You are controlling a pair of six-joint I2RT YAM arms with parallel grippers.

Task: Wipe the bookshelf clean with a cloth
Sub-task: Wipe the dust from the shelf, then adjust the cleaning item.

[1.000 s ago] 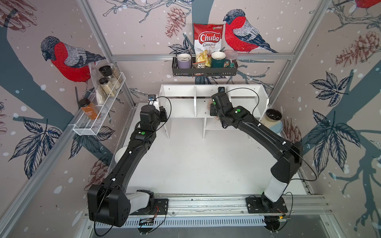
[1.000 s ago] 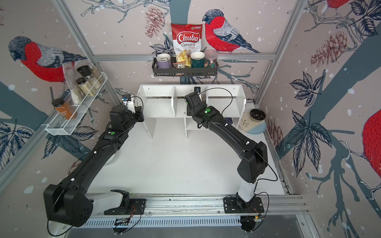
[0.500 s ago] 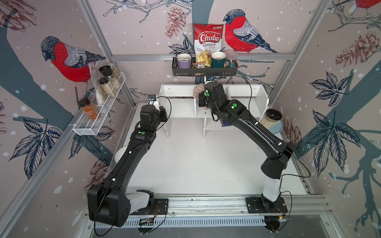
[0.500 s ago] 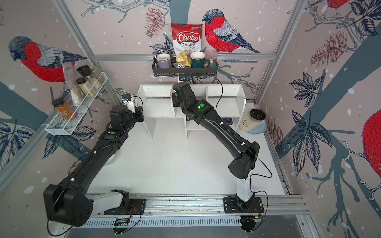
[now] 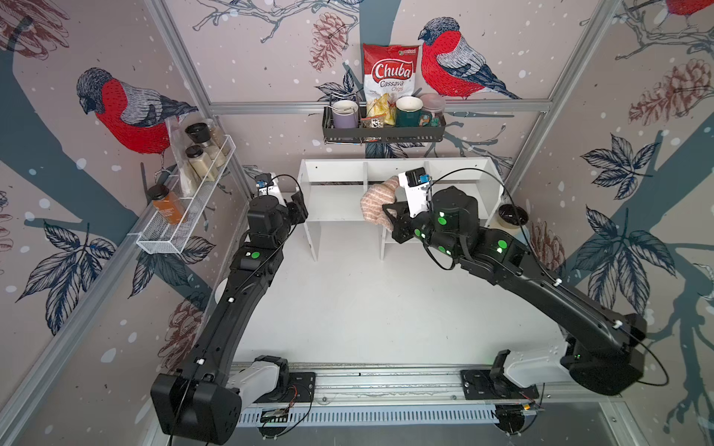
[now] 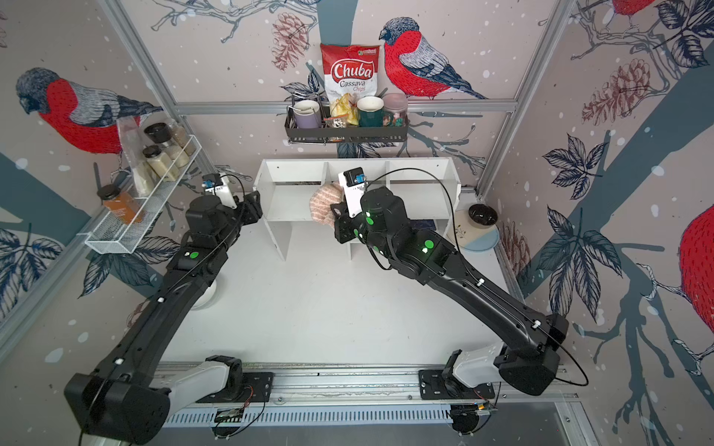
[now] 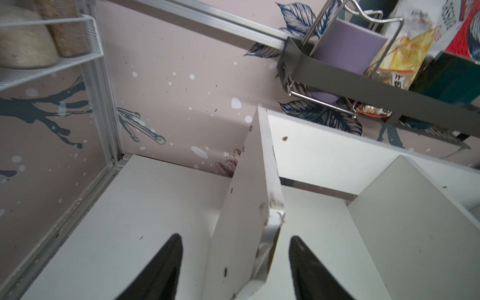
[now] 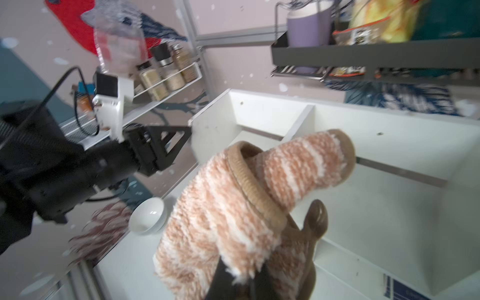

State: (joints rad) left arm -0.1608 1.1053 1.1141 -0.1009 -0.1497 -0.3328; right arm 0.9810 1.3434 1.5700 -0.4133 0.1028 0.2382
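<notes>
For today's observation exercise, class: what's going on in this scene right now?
A two-armed robot is working at the white bookshelf. The right gripper is shut on the striped tan cloth and holds it in front of the divider between the left and middle compartments. Whether it touches the board is unclear. The left gripper is open, in front of the shelf's left end panel, not gripping it.

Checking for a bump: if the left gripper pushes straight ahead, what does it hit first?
Probably the bookshelf: its end panel's front edge sits ahead of the open left gripper. How near is unclear.
</notes>
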